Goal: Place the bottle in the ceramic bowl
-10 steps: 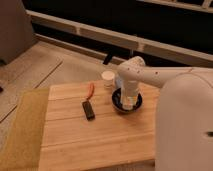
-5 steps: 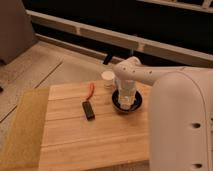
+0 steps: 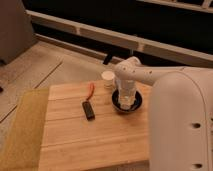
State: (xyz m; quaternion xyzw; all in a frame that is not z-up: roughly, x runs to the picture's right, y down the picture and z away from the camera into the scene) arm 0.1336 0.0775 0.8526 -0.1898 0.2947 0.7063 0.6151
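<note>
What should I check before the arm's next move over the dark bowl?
1. Gripper over the round glossy dark ceramic bowl: ok, it hangs above the rim.
2. Small pale plastic bottle location: in the bowl's middle, under the gripper.
3. Finger state: cannot tell.
4. Bowl fully on the wooden table: ok, well in from the edges.
5. Short white cylindrical container apart from the arm: ok, it stands just behind and left of the bowl, close, so retract upward.
6. Flat black rectangular bar and red tool out of the path: ok, both lie left of the bowl.
</note>
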